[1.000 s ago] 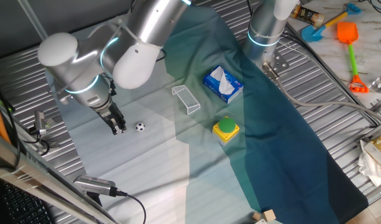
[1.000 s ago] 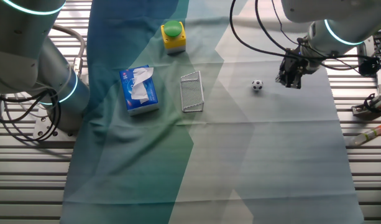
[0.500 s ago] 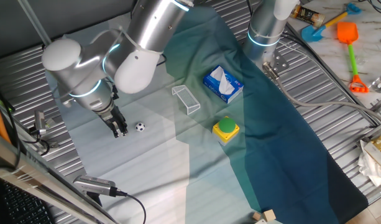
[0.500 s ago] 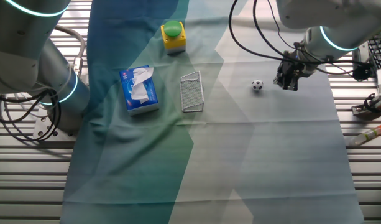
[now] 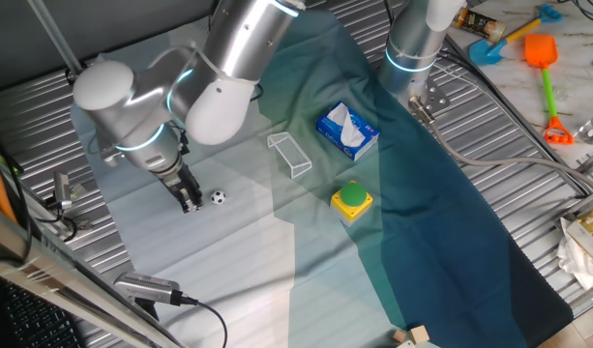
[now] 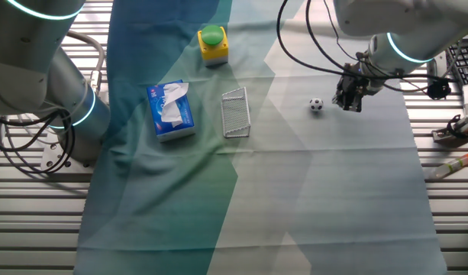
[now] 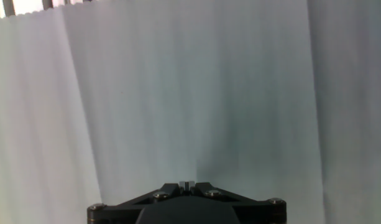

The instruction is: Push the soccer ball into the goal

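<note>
A ribbed metal bench [image 5: 528, 208] carries a cloth [image 5: 277, 261] that runs from pale grey-white at the left of one fixed view to dark teal at the right. In that view the gripper [image 5: 191, 204] sits left of centre, pointing down at the pale part of the cloth, with its tips at or just above the fabric. The soccer ball [image 5: 219, 197] lies just to the right of the gripper, close beside it but with a small gap showing. Further right and a little higher, the goal [image 5: 290, 155] rests on the cloth, well apart from the ball. Beyond it, toward the upper right, is the tissue pack [image 5: 347, 131], and below that the green button [image 5: 352, 199] on its yellow base.

In the other fixed view the order is mirrored: the gripper [image 6: 348, 102] is at the right, the soccer ball [image 6: 316, 105] is just left of it, and the goal [image 6: 235, 112] stands near the middle of the frame.

In the hand view the jaws are closed, their tips meeting at the bottom centre of the frame, where the gripper [image 7: 186, 184] holds nothing over plain pale cloth [image 7: 190, 93].
</note>
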Robot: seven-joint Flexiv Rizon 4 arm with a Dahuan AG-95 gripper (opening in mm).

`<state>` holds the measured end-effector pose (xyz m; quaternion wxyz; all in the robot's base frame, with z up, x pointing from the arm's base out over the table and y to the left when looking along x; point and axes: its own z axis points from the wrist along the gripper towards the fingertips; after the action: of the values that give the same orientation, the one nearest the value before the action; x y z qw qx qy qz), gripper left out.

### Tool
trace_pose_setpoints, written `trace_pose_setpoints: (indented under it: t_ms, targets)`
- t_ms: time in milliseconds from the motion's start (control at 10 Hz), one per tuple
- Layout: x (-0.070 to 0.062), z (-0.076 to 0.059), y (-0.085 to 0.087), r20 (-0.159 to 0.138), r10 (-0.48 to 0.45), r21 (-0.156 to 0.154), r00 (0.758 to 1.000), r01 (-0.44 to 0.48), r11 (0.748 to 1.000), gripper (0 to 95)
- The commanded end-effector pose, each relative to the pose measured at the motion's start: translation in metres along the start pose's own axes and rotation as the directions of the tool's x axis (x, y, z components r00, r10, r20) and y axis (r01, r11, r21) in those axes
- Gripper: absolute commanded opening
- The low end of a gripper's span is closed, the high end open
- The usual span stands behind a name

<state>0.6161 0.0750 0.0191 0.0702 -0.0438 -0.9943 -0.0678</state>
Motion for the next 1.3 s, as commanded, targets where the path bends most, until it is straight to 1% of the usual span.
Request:
trace_pose_setpoints:
  t_ms: [100,400,500,600,700,900,1000,1100,1200,1300]
  targets:
    - [0.003,0.002,-0.001,0.000,-0.001,-0.003,1.000,0.001,1.000,0.0]
    - [0.014,0.008,0.000,0.001,0.004,-0.002,1.000,-0.004,1.000,0.0]
    - [0.019,0.012,-0.001,0.004,0.001,-0.002,1.000,-0.001,1.000,0.0]
    - [0.028,0.014,-0.002,0.006,-0.003,-0.001,1.000,0.003,1.000,0.0]
    - [0.034,0.014,-0.004,0.006,-0.008,0.000,1.000,0.008,1.000,0.0]
    - [0.066,0.006,-0.017,-0.003,-0.037,-0.010,0.999,0.037,0.999,0.0]
    - [0.080,0.002,-0.022,-0.005,-0.044,-0.020,0.999,0.044,0.999,0.0]
    - [0.090,-0.001,-0.026,-0.004,-0.053,-0.021,0.999,0.053,0.998,0.0]
    - [0.094,-0.001,-0.026,0.001,-0.053,-0.022,0.999,0.053,0.998,0.0]
    - [0.096,-0.002,-0.024,0.001,-0.044,-0.019,0.999,0.044,0.999,0.0]
